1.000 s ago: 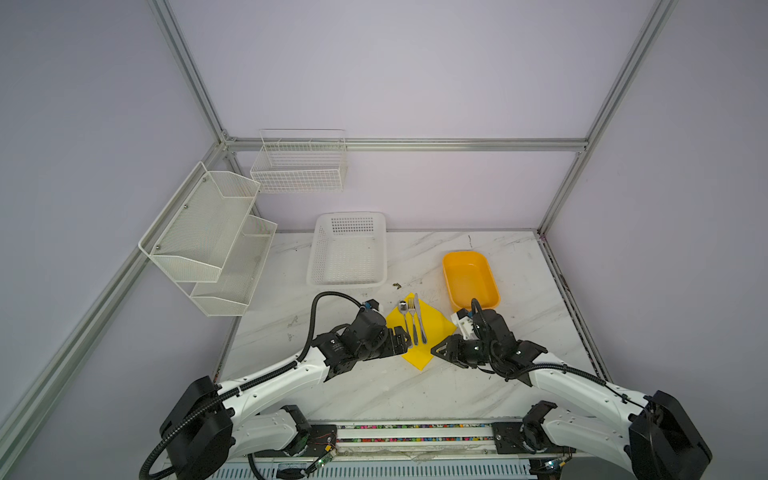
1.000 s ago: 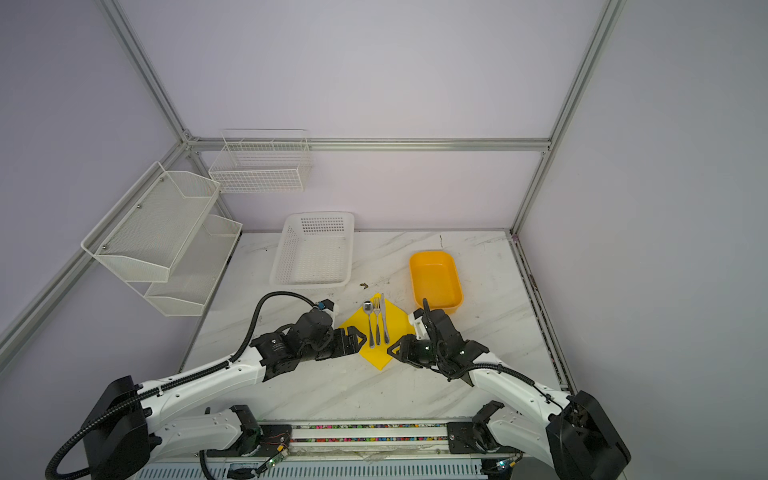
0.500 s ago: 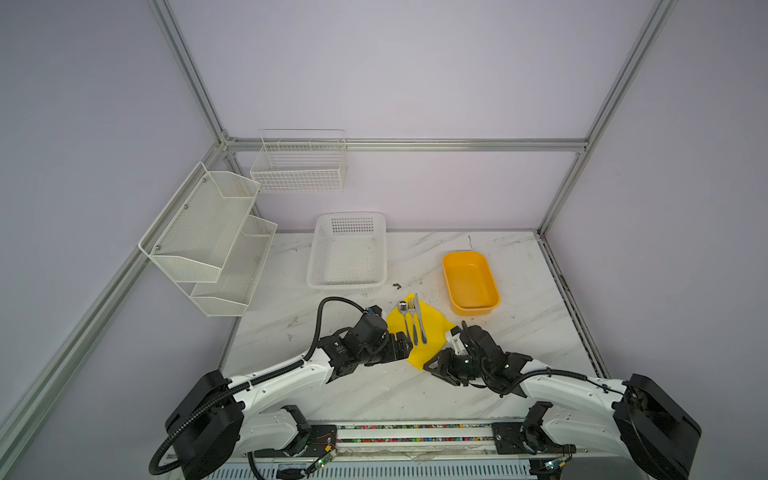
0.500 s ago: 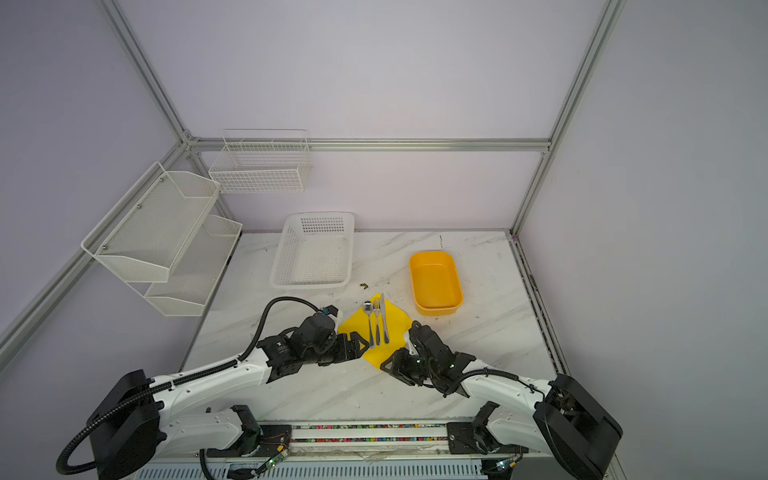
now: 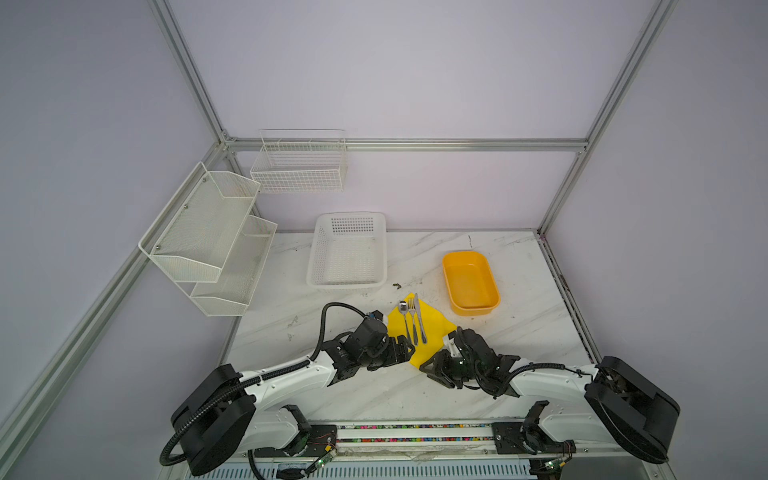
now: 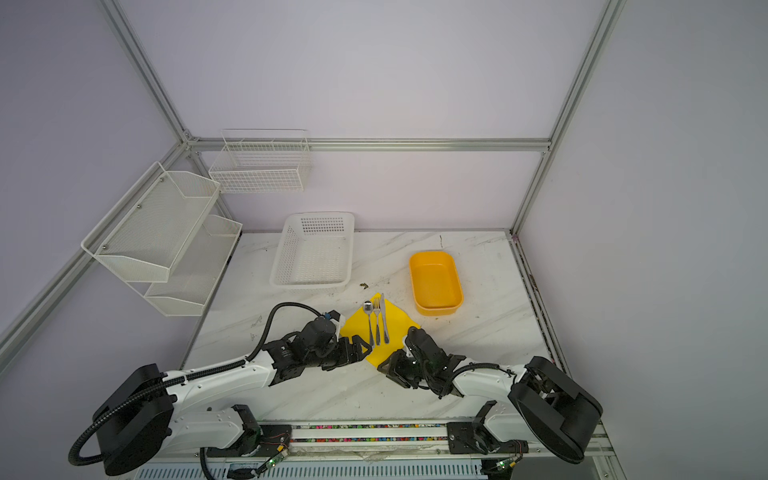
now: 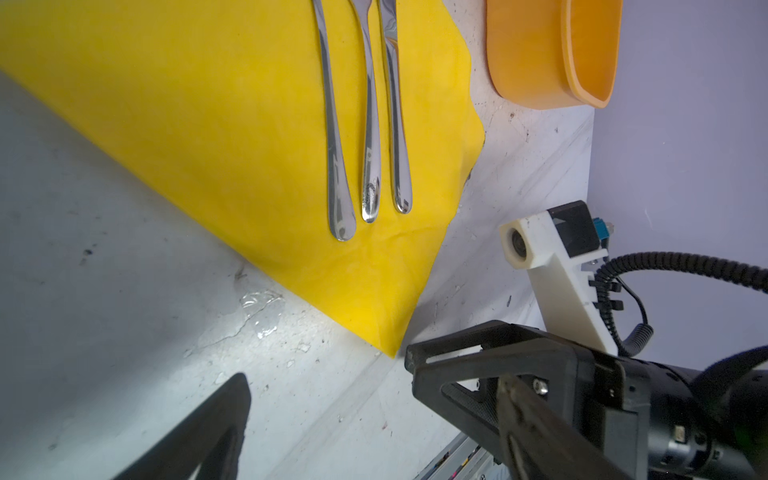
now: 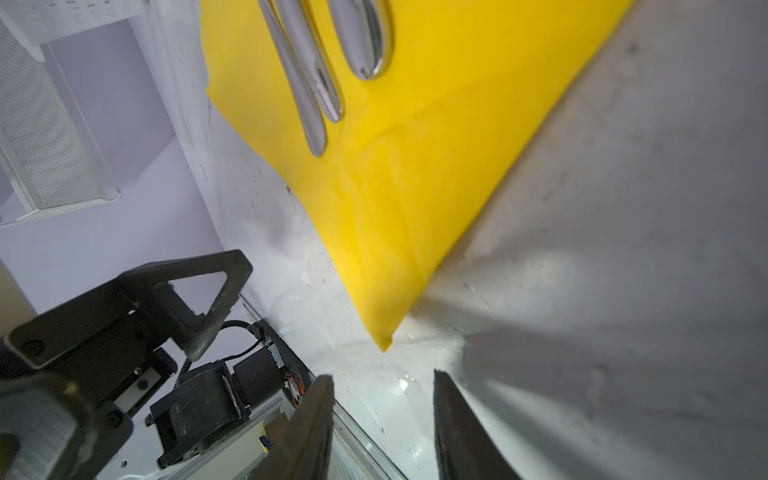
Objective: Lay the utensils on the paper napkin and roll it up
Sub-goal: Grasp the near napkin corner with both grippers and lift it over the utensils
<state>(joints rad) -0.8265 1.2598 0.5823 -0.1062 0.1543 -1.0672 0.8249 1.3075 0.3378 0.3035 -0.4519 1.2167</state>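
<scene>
The yellow paper napkin point(image 5: 434, 332) point(image 6: 397, 332) lies flat as a diamond on the marble table. On it lie the utensils side by side: spoon point(image 5: 405, 322), fork point(image 5: 412, 322) and knife point(image 5: 420, 320), also shown in a top view as utensils point(image 6: 377, 322). Their handle ends point toward the napkin's near corner. My left gripper point(image 5: 411, 352) point(image 6: 366, 351) sits low at the napkin's near-left edge, wide open and empty. My right gripper point(image 5: 426, 370) point(image 6: 382, 365) is just before the near corner, jaws apart, empty. The wrist views show the napkin point(image 7: 208, 124) point(image 8: 415, 187) ahead of each gripper point(image 7: 370, 428) point(image 8: 384, 424).
An orange-yellow tub point(image 5: 473, 309) stands to the right behind the napkin. A white perforated basket point(image 5: 349, 286) sits at the back left. White mesh shelves point(image 5: 208, 232) and a wire basket point(image 5: 299, 166) hang on the left and back walls. Small crumbs point(image 5: 397, 285) lie near the napkin's far tip.
My right gripper has moved from beside the napkin's right side toward the front, to the napkin's near corner. The left gripper has shifted slightly nearer that corner.
</scene>
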